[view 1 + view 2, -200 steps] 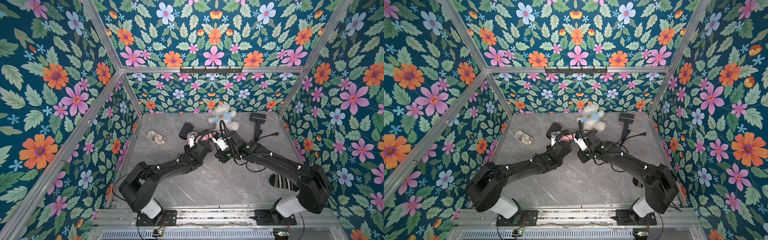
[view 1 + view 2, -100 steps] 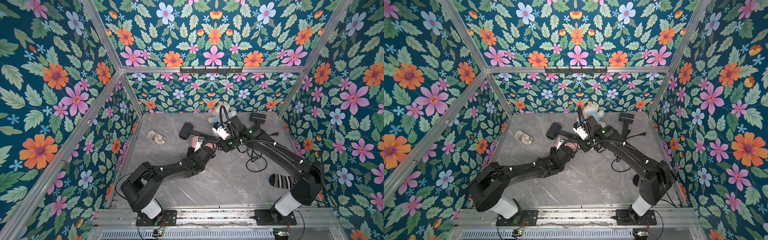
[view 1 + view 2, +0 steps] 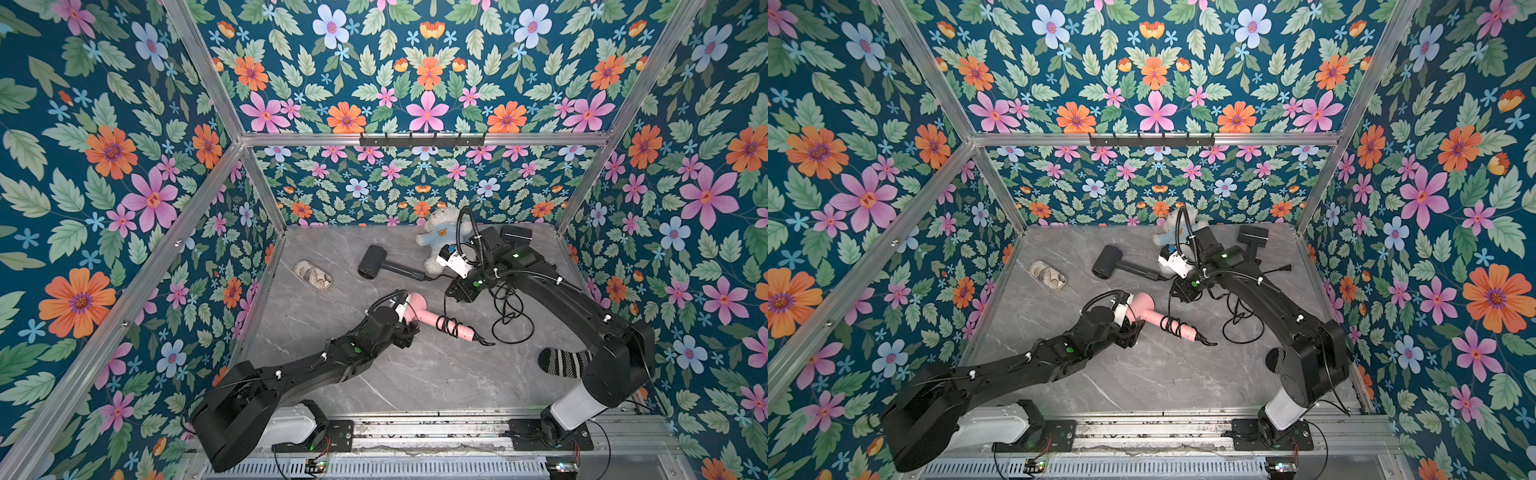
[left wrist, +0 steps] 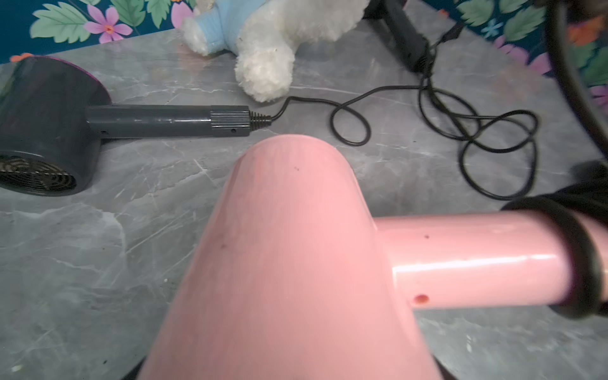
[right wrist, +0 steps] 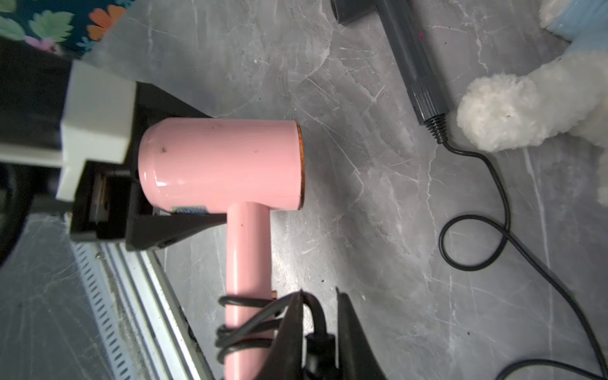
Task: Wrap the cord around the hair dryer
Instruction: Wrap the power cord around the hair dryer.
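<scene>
Pointing rightward, hair dryer (image 3: 430, 319) handle; barrel aimed rearward

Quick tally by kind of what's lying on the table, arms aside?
Hair dryers: 3 (pink hair dryer, dark grey hair dryer, black hair dryer, partly behind the right arm)
Plush toy: 1
Striped sock: 1
Patterned beige item: 1
Total: 6
</scene>
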Controlling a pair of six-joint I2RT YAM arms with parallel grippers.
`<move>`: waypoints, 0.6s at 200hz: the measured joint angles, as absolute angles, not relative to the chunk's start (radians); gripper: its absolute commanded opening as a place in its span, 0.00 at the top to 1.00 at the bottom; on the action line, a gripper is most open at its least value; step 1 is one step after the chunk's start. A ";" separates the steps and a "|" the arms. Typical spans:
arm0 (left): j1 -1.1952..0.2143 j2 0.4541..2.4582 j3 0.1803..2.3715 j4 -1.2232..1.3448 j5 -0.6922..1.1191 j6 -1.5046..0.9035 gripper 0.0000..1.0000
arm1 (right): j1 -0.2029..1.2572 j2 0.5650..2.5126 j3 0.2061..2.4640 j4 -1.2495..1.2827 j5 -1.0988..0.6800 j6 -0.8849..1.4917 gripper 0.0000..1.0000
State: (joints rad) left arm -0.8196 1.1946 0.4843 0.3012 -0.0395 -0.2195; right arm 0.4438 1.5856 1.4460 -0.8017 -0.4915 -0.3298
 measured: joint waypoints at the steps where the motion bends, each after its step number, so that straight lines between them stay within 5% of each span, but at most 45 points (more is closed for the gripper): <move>1: -0.814 1.187 0.477 0.309 -0.029 -0.222 1.00 | 0.438 1.583 1.441 -0.798 -0.503 -0.333 1.00; 61: -0.665 1.020 0.291 0.591 0.232 -0.413 1.00 | 0.351 1.499 1.277 -0.619 -0.817 -0.343 1.00; 120: -0.664 1.022 0.281 0.751 0.220 -0.609 1.00 | 0.334 1.421 1.010 -0.137 -0.987 -0.144 1.00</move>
State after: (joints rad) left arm -0.6643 1.0222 0.2806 0.7509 0.2195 -0.6094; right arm 0.3336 1.4208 1.0096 -0.1371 -0.9874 -0.1444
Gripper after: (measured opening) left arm 0.757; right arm 0.175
